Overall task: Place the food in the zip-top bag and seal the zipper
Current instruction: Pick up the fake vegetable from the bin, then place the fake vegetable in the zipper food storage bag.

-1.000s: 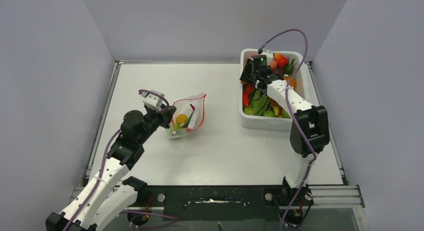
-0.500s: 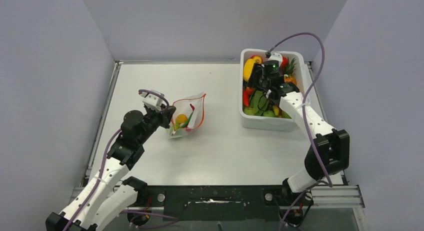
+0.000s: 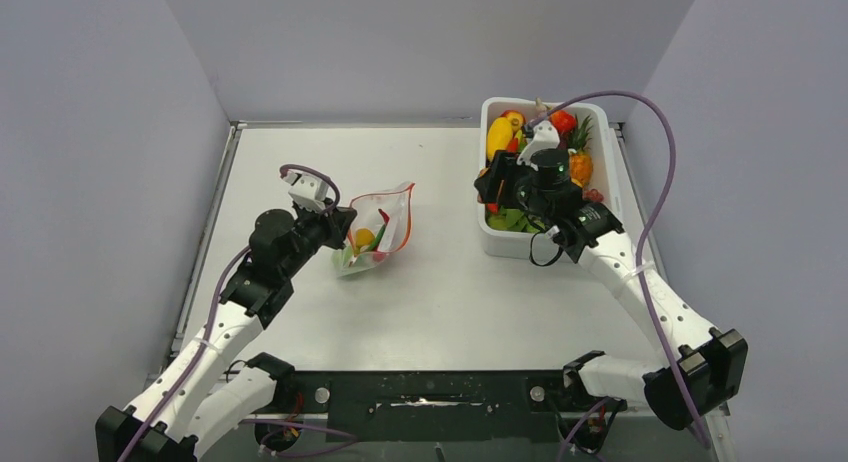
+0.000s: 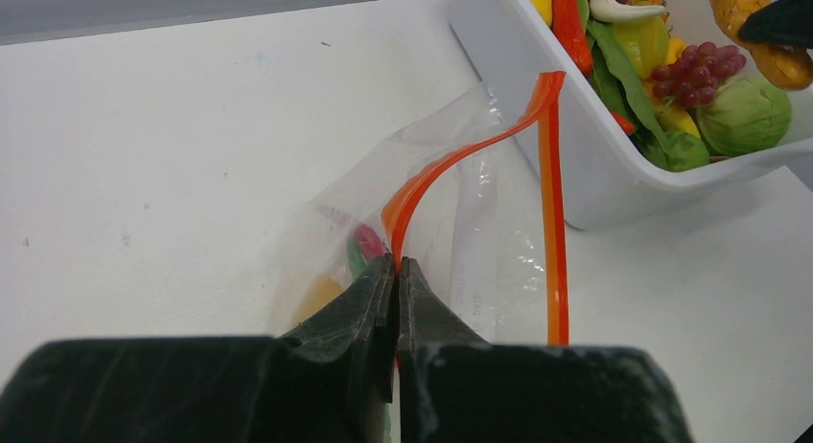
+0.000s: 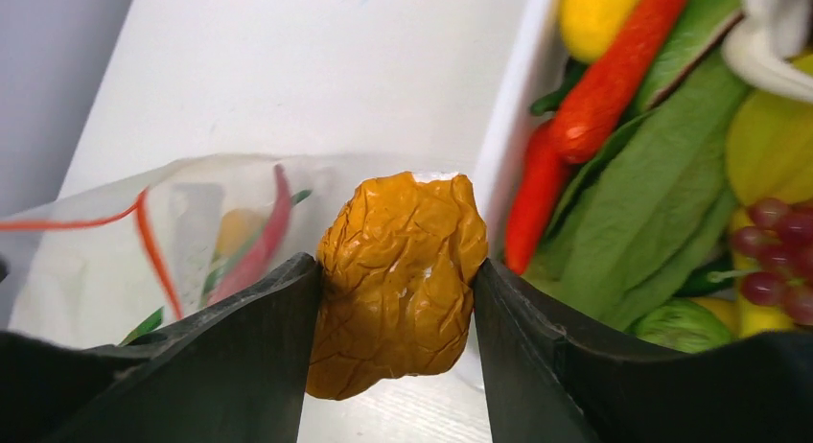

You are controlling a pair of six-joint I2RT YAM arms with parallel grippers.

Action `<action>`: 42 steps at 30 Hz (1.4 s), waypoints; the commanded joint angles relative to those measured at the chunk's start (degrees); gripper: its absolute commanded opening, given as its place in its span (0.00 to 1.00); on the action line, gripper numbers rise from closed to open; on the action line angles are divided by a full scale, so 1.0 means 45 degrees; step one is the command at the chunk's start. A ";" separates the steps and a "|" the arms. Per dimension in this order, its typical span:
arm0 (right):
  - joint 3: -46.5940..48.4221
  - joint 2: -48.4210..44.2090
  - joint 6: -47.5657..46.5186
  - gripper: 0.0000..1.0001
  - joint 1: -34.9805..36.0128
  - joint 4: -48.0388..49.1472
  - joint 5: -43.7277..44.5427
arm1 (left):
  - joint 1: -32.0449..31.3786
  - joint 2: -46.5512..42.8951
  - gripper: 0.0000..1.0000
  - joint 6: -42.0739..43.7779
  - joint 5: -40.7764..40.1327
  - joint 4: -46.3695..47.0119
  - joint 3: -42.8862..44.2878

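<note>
Zip-top bag point(image 3: 378, 230) was laid on the table point(image 3: 450, 302), left of centre; tub point(image 3: 530, 247) was set at the far right. Food point(image 3: 500, 137) was piled in the tub, a few pieces point(image 3: 364, 238) in the bag. Left gripper point(image 4: 396, 266) was clamped on the zipper point(image 4: 479, 146) at the bag's left side. Right gripper point(image 3: 497, 180) was held over the tub's left wall, a food piece point(image 5: 401, 270) pinched between its fingers.

you have bright, even, diffuse light from overhead, with only soft shadows beside the white rectangular plastic tub point(image 3: 505, 244), the white table point(image 4: 192, 127) nearly washed out in both wrist views, faint glare on the clear crinkly plastic bag point(image 4: 489, 242), and the wrinkled orange toy food point(image 5: 398, 270) sharp against a softer background.
</note>
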 commanded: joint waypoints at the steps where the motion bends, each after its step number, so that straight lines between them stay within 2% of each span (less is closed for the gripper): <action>1: -0.0038 -0.0392 0.0464 0.51 0.1122 0.1120 -0.1103 | 0.0100 0.0238 0.00 -0.0181 -0.0136 0.0496 0.0920; 7: 0.0275 -0.0306 0.1309 0.51 0.2391 0.1989 -0.1771 | 0.0144 0.0529 0.00 -0.0462 -0.0124 0.0288 0.1331; 16: 0.1041 0.1136 0.2251 0.52 0.4346 0.2643 -0.1515 | 0.0144 0.0381 0.00 -0.0696 0.0179 0.0476 0.1185; 27: 0.2566 0.3356 0.3003 0.53 0.5146 0.2408 -0.1639 | 0.0164 0.0083 0.00 -0.1048 0.0529 0.0891 0.0871; 42: 0.3486 0.4901 0.2712 0.58 0.5233 0.2261 -0.0481 | 0.0164 0.0051 0.00 -0.1360 0.1259 0.1028 0.0849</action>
